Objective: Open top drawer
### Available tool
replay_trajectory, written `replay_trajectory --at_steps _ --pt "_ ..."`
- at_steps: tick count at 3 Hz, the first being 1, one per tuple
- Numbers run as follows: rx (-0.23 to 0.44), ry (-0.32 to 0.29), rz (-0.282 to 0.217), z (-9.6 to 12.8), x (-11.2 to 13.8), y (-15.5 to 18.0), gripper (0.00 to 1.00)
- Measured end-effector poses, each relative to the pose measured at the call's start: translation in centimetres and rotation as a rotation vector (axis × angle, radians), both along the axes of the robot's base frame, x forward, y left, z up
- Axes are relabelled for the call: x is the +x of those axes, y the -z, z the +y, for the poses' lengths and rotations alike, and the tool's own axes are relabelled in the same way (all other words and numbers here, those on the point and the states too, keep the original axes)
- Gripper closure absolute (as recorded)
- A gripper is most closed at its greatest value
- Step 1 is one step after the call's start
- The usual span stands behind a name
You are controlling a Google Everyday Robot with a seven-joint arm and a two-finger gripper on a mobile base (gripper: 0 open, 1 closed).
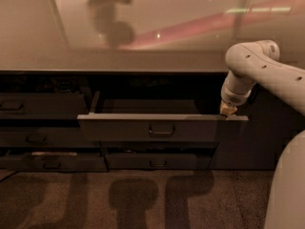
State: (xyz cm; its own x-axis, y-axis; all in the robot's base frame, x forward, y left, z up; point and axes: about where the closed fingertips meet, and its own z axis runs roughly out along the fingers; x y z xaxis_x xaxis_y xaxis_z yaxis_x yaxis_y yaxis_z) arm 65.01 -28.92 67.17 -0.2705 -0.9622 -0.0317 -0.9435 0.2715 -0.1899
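Looking at the top drawer (143, 127) sticking out from under the counter (119, 56), handle (161, 130) dead centre. Got the gripper (228, 110) parked at its top right corner, just about on the rim. Closed, can't tell whether gripping anything. Hemmed in by shut drawers on the left (38, 104) and below (157, 161). Reached from the right by the white arm (267, 73).
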Motion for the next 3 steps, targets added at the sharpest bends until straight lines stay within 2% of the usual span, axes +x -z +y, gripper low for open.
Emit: replay_trajectory --at_steps 1,2,3 --pt "-0.008 -0.006 0.003 0.12 -0.89 0.60 1.00" --pt "-0.042 0.016 -0.002 -0.11 -0.76 0.62 0.82" --pt "-0.072 0.054 -0.007 -0.85 -0.62 0.32 0.60"
